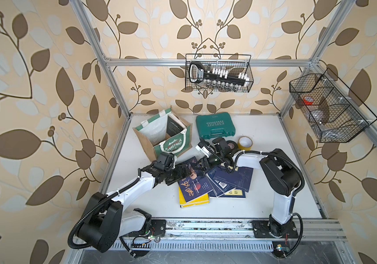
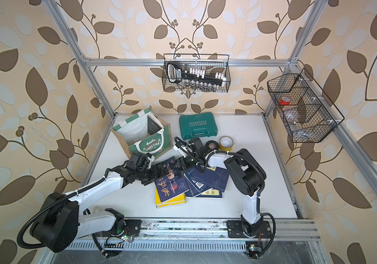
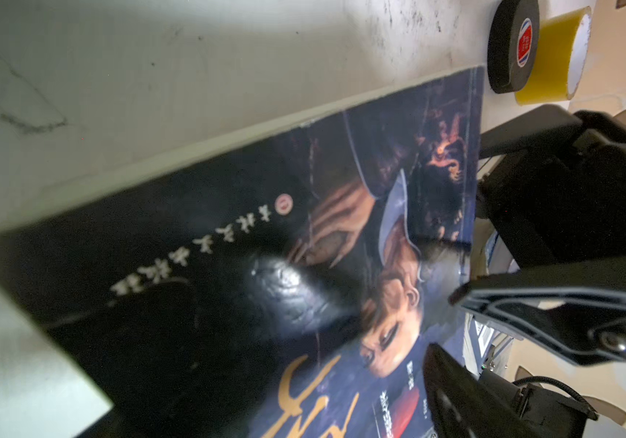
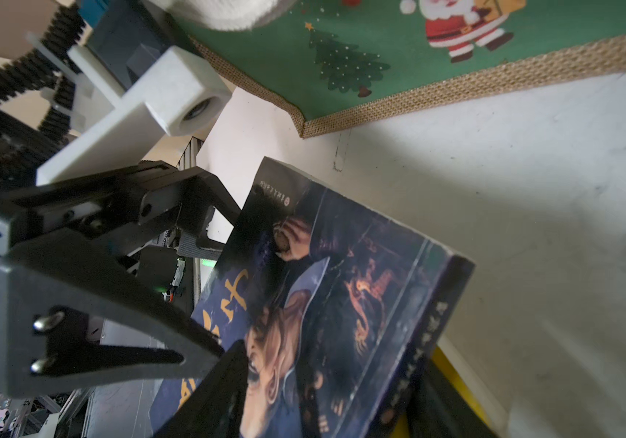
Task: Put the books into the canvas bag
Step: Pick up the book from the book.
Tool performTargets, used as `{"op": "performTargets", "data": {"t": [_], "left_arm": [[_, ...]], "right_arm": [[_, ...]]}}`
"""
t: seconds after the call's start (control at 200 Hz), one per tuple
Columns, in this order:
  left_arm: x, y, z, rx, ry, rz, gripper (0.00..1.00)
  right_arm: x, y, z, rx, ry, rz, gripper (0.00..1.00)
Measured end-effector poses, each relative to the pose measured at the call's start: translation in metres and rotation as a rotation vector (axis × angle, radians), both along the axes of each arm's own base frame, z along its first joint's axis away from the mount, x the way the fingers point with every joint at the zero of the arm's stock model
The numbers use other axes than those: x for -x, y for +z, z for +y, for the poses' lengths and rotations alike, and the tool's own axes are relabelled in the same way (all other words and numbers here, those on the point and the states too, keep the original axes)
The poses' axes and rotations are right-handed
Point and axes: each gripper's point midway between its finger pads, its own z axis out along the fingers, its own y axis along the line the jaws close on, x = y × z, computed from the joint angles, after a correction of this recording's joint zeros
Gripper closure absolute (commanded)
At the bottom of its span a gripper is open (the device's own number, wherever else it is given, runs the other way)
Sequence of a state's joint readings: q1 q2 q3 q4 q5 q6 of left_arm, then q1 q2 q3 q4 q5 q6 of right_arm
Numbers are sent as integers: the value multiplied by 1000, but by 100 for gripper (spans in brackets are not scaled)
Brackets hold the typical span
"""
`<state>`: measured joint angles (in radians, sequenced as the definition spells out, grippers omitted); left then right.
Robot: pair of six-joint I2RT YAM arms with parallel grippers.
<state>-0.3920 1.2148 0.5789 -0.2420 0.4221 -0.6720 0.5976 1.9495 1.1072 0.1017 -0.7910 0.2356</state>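
Note:
The canvas bag (image 1: 171,145) stands open at the back left, with one dark book (image 1: 175,125) upright inside it. More books lie heaped mid-table: navy ones (image 1: 230,180) and a navy one with orange lettering (image 1: 193,187) on a yellow one (image 1: 194,202). A dark illustrated book (image 1: 192,170) tilts up off the heap. My left gripper (image 1: 184,173) straddles one of its edges with jaws wide, and the cover fills the left wrist view (image 3: 228,246). My right gripper (image 1: 202,163) straddles its spine edge (image 4: 451,303), fingers apart, one over the cover and one behind.
A green tool case (image 1: 214,125) lies behind the books, right of the bag. A black tape roll (image 1: 230,144) and a yellow one (image 1: 245,142) sit beside my right arm. Wire baskets hang on the back wall (image 1: 218,73) and the right wall (image 1: 329,107).

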Motion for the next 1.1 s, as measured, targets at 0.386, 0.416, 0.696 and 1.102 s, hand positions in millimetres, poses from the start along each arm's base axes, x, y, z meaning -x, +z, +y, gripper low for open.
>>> {"op": "performTargets", "data": {"t": [0.386,0.416,0.696,1.102], "left_arm": [[1,7,-2,14,-17,-23,1],[2,10,-2,17,-19,-30,1],[-3,77,-4,77,-33,-207,1],[11,140,-13,202,-118,-406,1]], "right_arm": [[2,14,1,-21,-12,51,92],[2,21,1,-32,-13,43,95],[4,80,-18,-150,-48,-30,100],[10,153,-45,-338,-136,-75,100]]}}
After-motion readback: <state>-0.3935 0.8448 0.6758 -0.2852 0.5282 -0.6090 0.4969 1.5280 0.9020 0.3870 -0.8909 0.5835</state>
